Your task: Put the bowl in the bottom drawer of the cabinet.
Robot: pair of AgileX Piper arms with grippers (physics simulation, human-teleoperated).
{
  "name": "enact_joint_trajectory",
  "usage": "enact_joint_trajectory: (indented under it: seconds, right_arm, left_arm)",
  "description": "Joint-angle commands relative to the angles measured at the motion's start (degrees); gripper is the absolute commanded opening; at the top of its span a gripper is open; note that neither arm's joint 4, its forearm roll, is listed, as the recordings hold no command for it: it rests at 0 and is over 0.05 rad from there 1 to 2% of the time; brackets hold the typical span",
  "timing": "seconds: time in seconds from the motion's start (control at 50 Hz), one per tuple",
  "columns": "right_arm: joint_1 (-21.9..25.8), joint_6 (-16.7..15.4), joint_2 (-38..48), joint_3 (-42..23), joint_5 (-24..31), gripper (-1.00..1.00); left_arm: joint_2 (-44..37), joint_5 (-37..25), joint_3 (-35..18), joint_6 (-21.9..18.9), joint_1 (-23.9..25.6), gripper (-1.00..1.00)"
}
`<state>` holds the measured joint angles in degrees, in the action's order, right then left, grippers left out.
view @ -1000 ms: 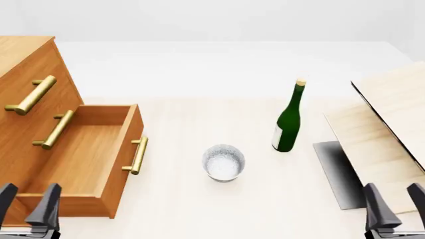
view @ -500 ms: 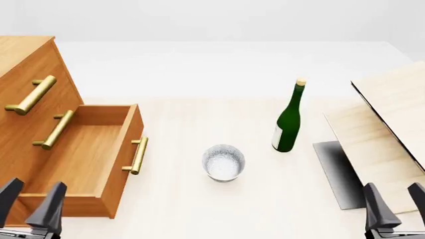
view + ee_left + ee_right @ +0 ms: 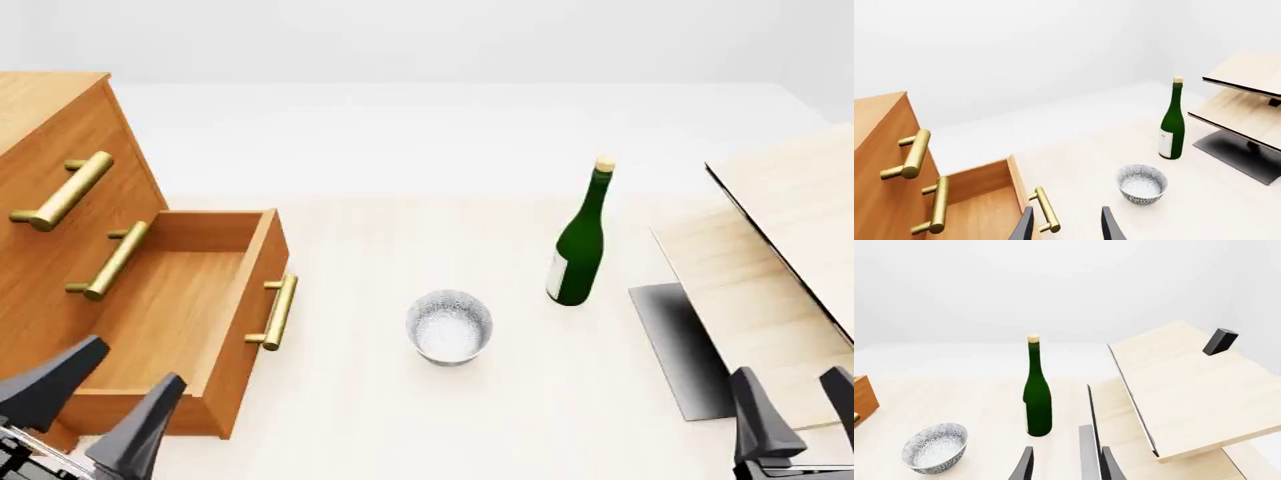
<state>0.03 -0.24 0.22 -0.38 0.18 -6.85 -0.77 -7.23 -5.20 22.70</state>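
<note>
The small speckled white-grey bowl stands upright on the pale table, right of the cabinet. The cabinet's bottom drawer is pulled out and holds nothing, and its brass handle faces the bowl. My left gripper is open at the near left, over the drawer's front corner and tilted towards the bowl. In the left wrist view the bowl lies ahead of the left gripper, off to one side. My right gripper is open at the near right, far from the bowl.
A green wine bottle stands just behind and to the right of the bowl. Pale wooden boards on a dark base fill the right side. The cabinet's two upper drawers are shut.
My left gripper has risen further into view, shifted right and turned towards the bowl. The right gripper, bowl and drawer have not moved.
</note>
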Motion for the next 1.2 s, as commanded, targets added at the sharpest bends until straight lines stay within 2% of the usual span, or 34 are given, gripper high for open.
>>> enact_joint_trajectory:
  seconds: [0.02, 0.12, 0.14, 0.18, 0.2, 0.22, 0.24, 0.28, 0.32, 0.46, 0.52, 0.62, 0.66, 0.68, 0.8, 0.96, 1.0, 1.06, 1.2]
  right_arm:
    - [0.0, -0.01, 0.1, -0.01, -0.08, 1.0]
    - [0.0, -0.01, 0.14, -0.03, -0.11, 1.0]
    - [0.0, 0.0, 0.15, -0.03, -0.12, 1.0]
    - [0.0, 0.0, 0.16, -0.03, -0.12, 1.0]
    - [0.0, 0.0, 0.16, -0.03, -0.13, 1.0]
    - [0.0, 0.0, 0.17, -0.03, -0.13, 1.0]
    - [0.0, 0.0, 0.17, -0.03, -0.14, 1.0]
    - [0.0, 0.0, 0.17, -0.04, -0.14, 1.0]
    - [-0.01, 0.01, 0.17, -0.03, -0.14, 1.0]
    - [0.0, 0.01, 0.16, -0.02, -0.13, 1.0]
    - [-0.01, 0.01, 0.15, -0.02, -0.13, 1.0]
    - [-0.01, 0.0, 0.16, -0.02, -0.13, 1.0]
    - [-0.01, 0.01, 0.15, -0.02, -0.13, 1.0]
    - [-0.01, 0.01, 0.15, -0.02, -0.13, 1.0]
    - [0.0, 0.01, 0.16, -0.02, -0.13, 1.0]
    - [-0.01, 0.01, 0.16, -0.02, -0.13, 1.0]
    - [-0.01, 0.01, 0.16, -0.02, -0.13, 1.0]
    - [-0.01, 0.01, 0.15, -0.02, -0.13, 1.0]
    - [0.0, 0.01, 0.15, -0.02, -0.13, 1.0]
  left_arm:
    - [-10.16, 0.94, -4.8, -3.51, 4.68, 1.0]
    - [-15.55, 1.5, -7.88, -3.2, 6.47, 1.0]
    - [-17.94, -0.5, -11.85, -3.33, 7.15, 1.0]
    - [-19.6, 1.22, -11.08, -3.4, 7.49, 1.0]
    - [-21.54, -1.09, -15.01, -3.66, 8.4, 1.0]
    - [-23.35, -0.75, -16.06, -3.2, 8.62, 1.0]
    - [-24.05, 1.08, -14.53, -3.52, 8.66, 1.0]
    - [-25.21, 1.49, -14.73, -4.15, 8.94, 1.0]
    - [-29.23, 2.02, -17.05, -6.07, 10.05, 1.0]
    - [-35.23, 1.83, -23.39, -5.53, 12.47, 1.0]
    - [-37.05, 1.6, -25.7, -5.66, 13.91, 1.0]
    - [-39.83, -0.3, -29.73, -3.28, 15.12, 1.0]
    - [-41.54, -0.8, -30.47, -5.05, 14.59, 1.0]
    - [-41.45, -1.06, -31.29, -3.82, 14.92, 1.0]
    - [-43.6, -3.68, -35.24, -3.85, 15.18, 1.0]
    - [-47.78, -2.72, -36.78, -4.04, 15.05, 1.0]
    - [-50.05, -3.36, -38.35, -2.87, 15.51, 1.0]
    - [-51.35, -3.6, -39.03, -3.45, 15.37, 1.0]
    - [-56.69, -6.32, -44.21, -3.05, 17.43, 1.0]
